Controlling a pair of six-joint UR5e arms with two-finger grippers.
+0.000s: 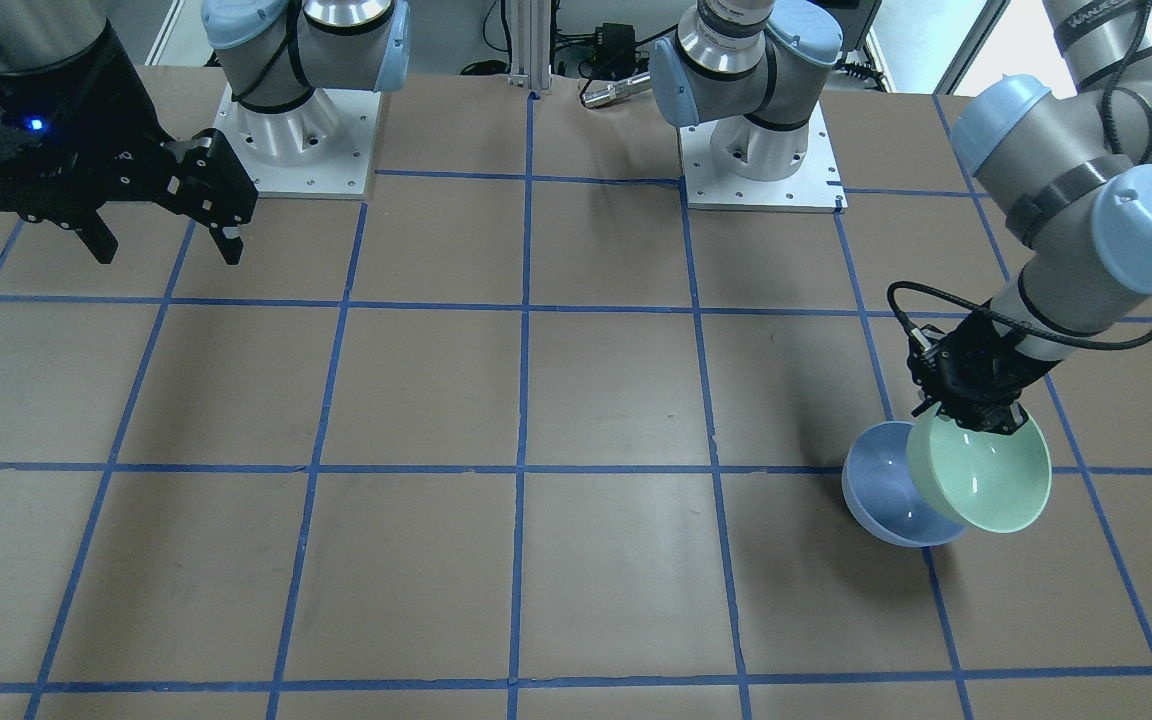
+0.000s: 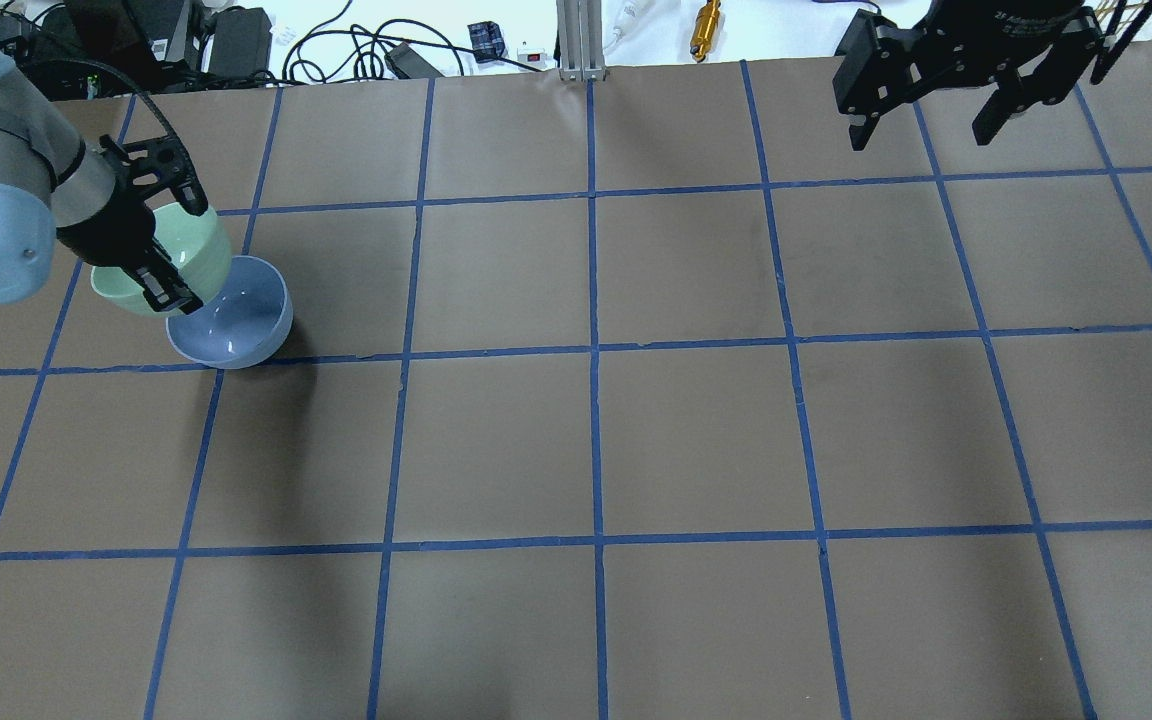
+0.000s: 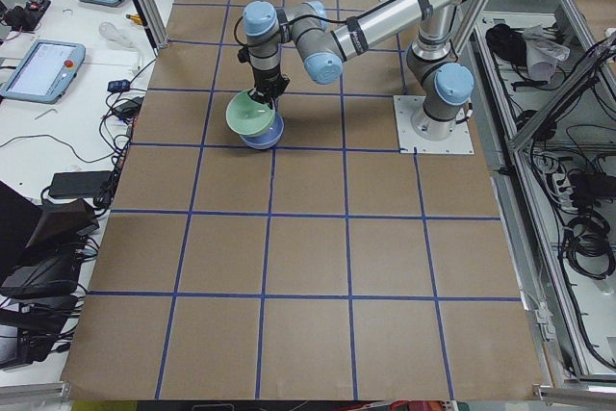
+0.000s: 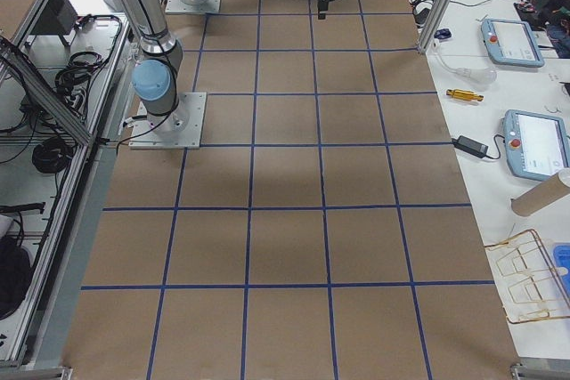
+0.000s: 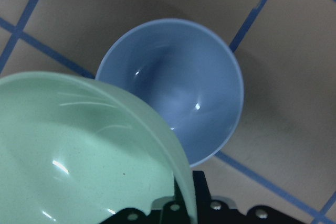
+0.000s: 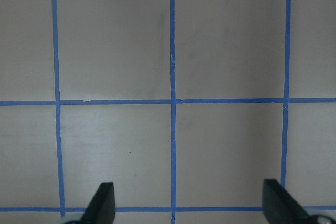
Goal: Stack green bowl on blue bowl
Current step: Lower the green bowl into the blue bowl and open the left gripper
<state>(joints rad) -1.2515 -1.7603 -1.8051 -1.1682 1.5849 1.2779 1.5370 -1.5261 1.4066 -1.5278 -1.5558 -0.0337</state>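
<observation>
Tilted pale mint-green glossy bowl (image 1: 991, 480), pinched at rim by left gripper (image 1: 971, 418), overlaps one side of pale periwinkle-blue glossy bowl (image 1: 881, 495); rest of blue mouth open from above. Slanting grey left arm (image 1: 1086, 250) crosses squares on robot side of bowls, barring that approach. Bare brown paper table (image 1: 616, 400) with blue tape grid spans middle squares, passable. Raised right gripper (image 1: 168, 252), fingers spread, hangs over robot's right half, well apart from bowls. Two white base plates (image 1: 341, 178) occupy robot-side edge.
</observation>
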